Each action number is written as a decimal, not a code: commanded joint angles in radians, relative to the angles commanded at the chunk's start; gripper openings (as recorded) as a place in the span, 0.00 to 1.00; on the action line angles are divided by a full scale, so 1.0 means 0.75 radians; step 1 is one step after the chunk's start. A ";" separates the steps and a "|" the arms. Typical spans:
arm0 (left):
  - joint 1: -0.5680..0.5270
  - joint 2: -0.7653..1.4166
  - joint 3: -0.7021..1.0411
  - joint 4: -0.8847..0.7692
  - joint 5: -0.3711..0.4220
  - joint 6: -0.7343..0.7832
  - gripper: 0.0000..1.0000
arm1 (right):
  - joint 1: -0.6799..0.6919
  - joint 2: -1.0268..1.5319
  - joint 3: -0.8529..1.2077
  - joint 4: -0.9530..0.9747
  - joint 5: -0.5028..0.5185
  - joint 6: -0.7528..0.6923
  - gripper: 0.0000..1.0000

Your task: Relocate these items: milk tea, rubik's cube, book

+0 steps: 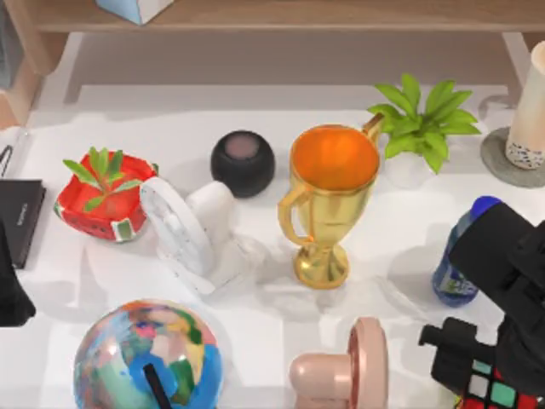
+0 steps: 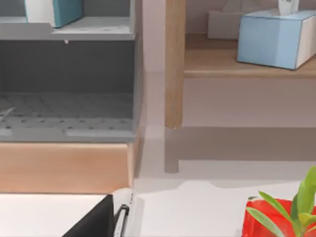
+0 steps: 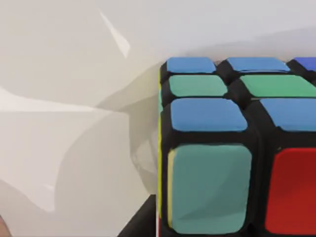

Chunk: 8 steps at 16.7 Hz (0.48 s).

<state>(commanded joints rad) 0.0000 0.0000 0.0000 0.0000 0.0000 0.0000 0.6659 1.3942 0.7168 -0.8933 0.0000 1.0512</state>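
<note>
Right arm (image 1: 502, 281) stood over the tabletop's right edge near the front right corner, its black links running from the right edge down toward the front. Right gripper (image 1: 464, 362) sat low at the front right corner, black housing angled toward the front edge, directly beside and touching the rubik's cube (image 1: 498, 390); the right wrist view showed the cube pressed close against the camera. Finger spacing was not readable from any view.

Left arm (image 1: 10, 285) was parked at the tabletop's left edge, a dark link showing about midway along that edge, toward the front.
</note>
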 joint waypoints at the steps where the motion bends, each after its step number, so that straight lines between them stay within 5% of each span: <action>1: 0.000 0.000 0.000 0.000 0.000 0.000 1.00 | 0.000 0.000 0.000 0.000 0.000 0.000 0.00; 8: 0.000 0.000 0.000 0.000 0.000 0.000 1.00 | -0.001 -0.027 0.047 -0.073 0.001 0.001 0.00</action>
<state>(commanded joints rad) 0.0000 0.0000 0.0000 0.0000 0.0000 0.0000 0.6654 1.3741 0.7523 -0.9481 0.0006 1.0520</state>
